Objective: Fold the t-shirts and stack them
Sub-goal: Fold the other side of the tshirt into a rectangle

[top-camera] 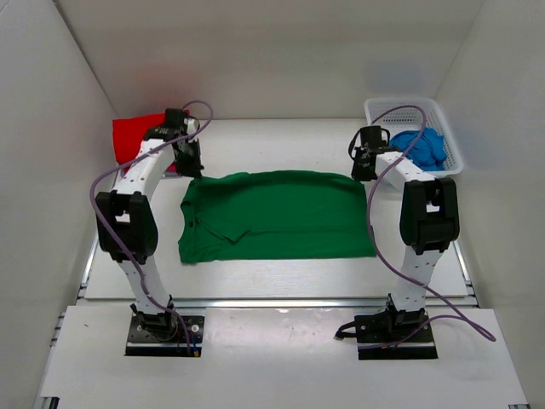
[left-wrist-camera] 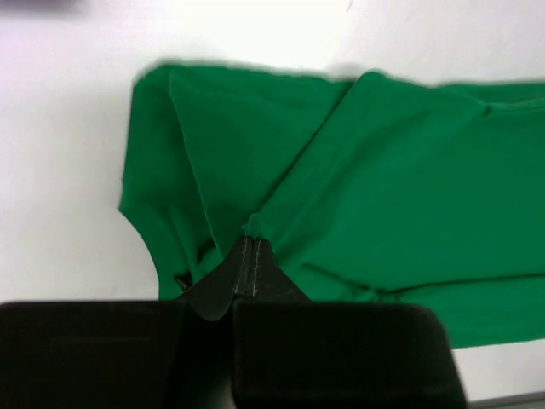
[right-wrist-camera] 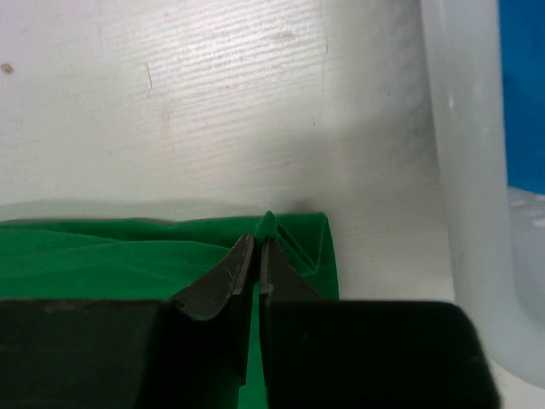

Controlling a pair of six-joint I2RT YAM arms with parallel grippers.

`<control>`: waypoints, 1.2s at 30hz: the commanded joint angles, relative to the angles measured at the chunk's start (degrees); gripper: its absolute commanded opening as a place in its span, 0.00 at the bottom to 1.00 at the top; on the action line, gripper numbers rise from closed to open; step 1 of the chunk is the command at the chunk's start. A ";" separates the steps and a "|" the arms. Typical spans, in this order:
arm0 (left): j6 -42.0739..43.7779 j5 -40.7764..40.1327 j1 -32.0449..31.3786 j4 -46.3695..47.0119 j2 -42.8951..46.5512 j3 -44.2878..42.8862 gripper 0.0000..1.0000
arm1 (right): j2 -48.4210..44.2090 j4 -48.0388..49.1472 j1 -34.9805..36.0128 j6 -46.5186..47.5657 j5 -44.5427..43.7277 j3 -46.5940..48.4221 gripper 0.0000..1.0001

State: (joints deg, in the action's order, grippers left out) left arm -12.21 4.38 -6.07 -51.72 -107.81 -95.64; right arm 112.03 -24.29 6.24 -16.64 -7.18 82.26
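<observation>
A bright green t-shirt (top-camera: 277,215) lies spread across the middle of the table, partly folded, neck end to the left. My left gripper (top-camera: 191,166) is at its far left corner, shut on a pinch of green cloth (left-wrist-camera: 254,227). My right gripper (top-camera: 364,166) is at its far right corner, shut on a pinch of green cloth (right-wrist-camera: 267,223). A red t-shirt (top-camera: 136,136) lies folded at the far left, behind the left arm. A blue t-shirt (top-camera: 423,146) lies crumpled in the basket. No pink shirt is in view.
A white plastic mesh basket (top-camera: 400,106) stands at the far right; its wall (right-wrist-camera: 467,170) is close to the right of my right gripper. White walls enclose the table on three sides.
</observation>
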 commanded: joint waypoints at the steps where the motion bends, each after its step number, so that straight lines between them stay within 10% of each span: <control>1: -0.80 3.43 0.27 10.23 5.23 8.96 0.00 | -4.45 2.41 0.00 1.35 0.32 -2.00 0.00; 14: -3.00 7.13 1.93 25.53 21.06 31.55 0.00 | -17.88 2.76 0.26 1.88 1.20 -16.06 0.00; 36: -0.45 6.69 6.06 23.25 28.27 36.92 0.00 | -24.22 2.32 -1.49 2.84 4.10 -23.99 0.00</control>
State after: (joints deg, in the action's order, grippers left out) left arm -13.76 10.33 -0.12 -28.29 -82.59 -58.61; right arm 91.18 -23.20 5.10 -14.76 -2.66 58.17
